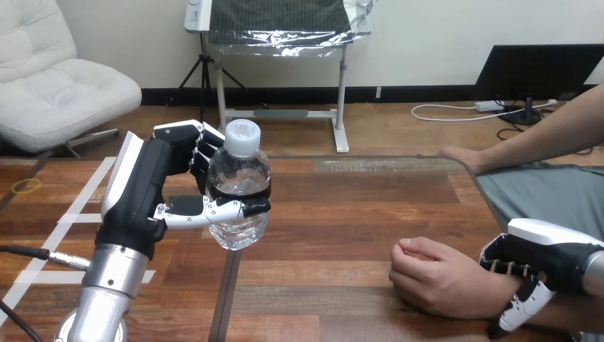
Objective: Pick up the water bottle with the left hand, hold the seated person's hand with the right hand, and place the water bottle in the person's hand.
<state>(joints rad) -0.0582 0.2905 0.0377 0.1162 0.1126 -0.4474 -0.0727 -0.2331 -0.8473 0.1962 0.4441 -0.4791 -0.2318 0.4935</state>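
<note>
The wooden table (342, 206) spans the view. Towards 9 o'clock the left hand (153, 189) is clamped round the upright water bottle (238, 178), held off the table. At 4 o'clock the right hand (548, 253) lies over the wrist behind the person's hand (441, 278); whether it grips, I cannot tell

The scene is lit brightly and evenly from above, and a pale band of glare is thrown along the far edge of the glossy brown wooden worktop (384, 165). Small bright highlights are caught on the clear plastic water bottle with a white cap (238, 174) and on the silver metal forearm (107, 285) of the left arm. A soft, faint shadow is cast on the boards just beneath the person's curled hand (434, 281), its edges left diffuse.
</note>
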